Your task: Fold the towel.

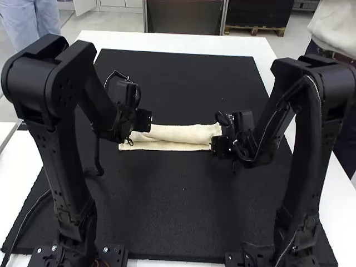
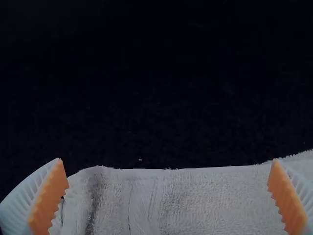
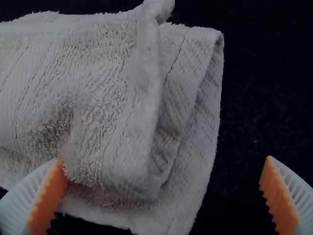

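The cream terry towel [image 1: 183,133] lies as a narrow layered strip on the flat black mat [image 1: 167,200]. The white-fingered, orange-padded left gripper [image 2: 167,159] and matching right gripper [image 3: 165,158] have jaws released. Lengthwise folding seems nearly done; next, square the uneven end, then double it.

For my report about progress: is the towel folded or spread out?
Folded. The towel is a narrow strip, layers overlapping at one end.

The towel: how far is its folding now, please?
Apparently done: the towel is a narrow strip, layers overlapping near the right end effector. In hand: nothing; that one and the left end effector are open. Remaining: probably squaring the uneven layers, perhaps folding the strip shorter.
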